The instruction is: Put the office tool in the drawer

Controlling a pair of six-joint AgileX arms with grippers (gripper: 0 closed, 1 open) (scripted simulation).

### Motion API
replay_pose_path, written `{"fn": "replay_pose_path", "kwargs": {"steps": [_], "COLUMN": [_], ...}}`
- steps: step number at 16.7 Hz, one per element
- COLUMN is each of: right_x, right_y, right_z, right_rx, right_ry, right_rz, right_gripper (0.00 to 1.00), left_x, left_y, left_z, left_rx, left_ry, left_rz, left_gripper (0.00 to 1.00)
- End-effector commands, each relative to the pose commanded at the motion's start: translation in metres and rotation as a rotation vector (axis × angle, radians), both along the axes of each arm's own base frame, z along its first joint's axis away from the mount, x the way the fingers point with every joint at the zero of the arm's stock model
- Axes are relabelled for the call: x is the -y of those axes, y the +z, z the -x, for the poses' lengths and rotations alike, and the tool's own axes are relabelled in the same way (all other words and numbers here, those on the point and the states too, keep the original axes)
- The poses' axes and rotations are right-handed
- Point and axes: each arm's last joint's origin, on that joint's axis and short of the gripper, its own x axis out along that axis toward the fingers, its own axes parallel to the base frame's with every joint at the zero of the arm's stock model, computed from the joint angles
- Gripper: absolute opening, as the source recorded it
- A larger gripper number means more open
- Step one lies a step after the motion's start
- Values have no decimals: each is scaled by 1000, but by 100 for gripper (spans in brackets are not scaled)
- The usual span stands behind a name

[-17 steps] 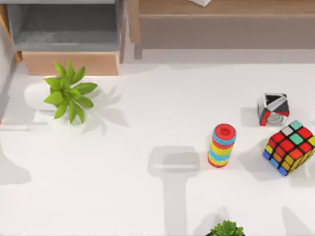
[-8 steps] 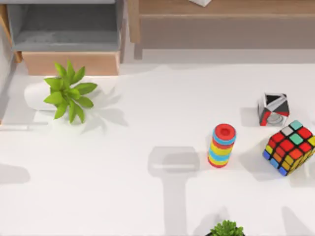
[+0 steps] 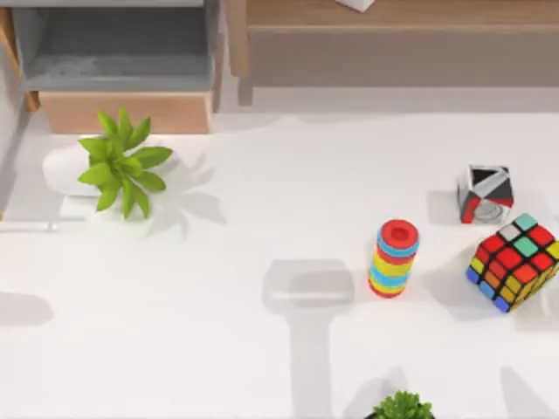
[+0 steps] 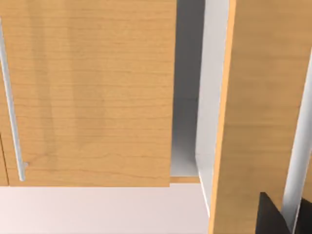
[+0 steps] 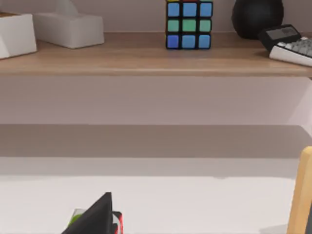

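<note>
Two grippers, and honestly can't tell if either is open or clamped: left gripper (image 4: 290,219) right up against smooth tan woodgrain panels, right gripper (image 5: 97,219) low over the white tabletop (image 3: 262,192). The slim, glassy, near-invisible bar (image 3: 31,227) lies at the tabletop's left edge, well apart from the grey-lined, tan-fronted wooden drawer (image 3: 122,112) standing open behind it.

A white table (image 3: 262,201) carries soft grey shadows — the light seems to fall from above. Along its far edge runs a long brown wooden shelf (image 3: 393,17), pale wall beneath it. From the left wrist, light wood cabinet panels (image 4: 87,92) with a slim metal handle (image 4: 12,107).
</note>
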Motion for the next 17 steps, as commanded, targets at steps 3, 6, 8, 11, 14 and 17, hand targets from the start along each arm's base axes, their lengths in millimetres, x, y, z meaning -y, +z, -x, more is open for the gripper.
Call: {"fn": "replay_pose_path", "kwargs": {"steps": [3,6,8,11,14,17], "right_x": [0,0,0,0,0,0], "right_y": [0,0,0,0,0,0], "right_z": [0,0,0,0,0,0], "right_rx": [0,0,0,0,0,0], "right_ry": [0,0,0,0,0,0], "right_rz": [0,0,0,0,0,0], "right_gripper": [100,100,100,100,100,100], "left_x": [0,-1,0,1,0,-2], "left_y": [0,1,0,0,-1,0], "left_z": [-13,-42,-58,-63,-62,-78], "left_rx": [1,5,3,0,-6,0], "left_ry": [-7,-2,0,0,4,9], "left_rz": [-1,-3,-2,0,4,-2], "left_gripper": [0,0,0,0,0,0]}}
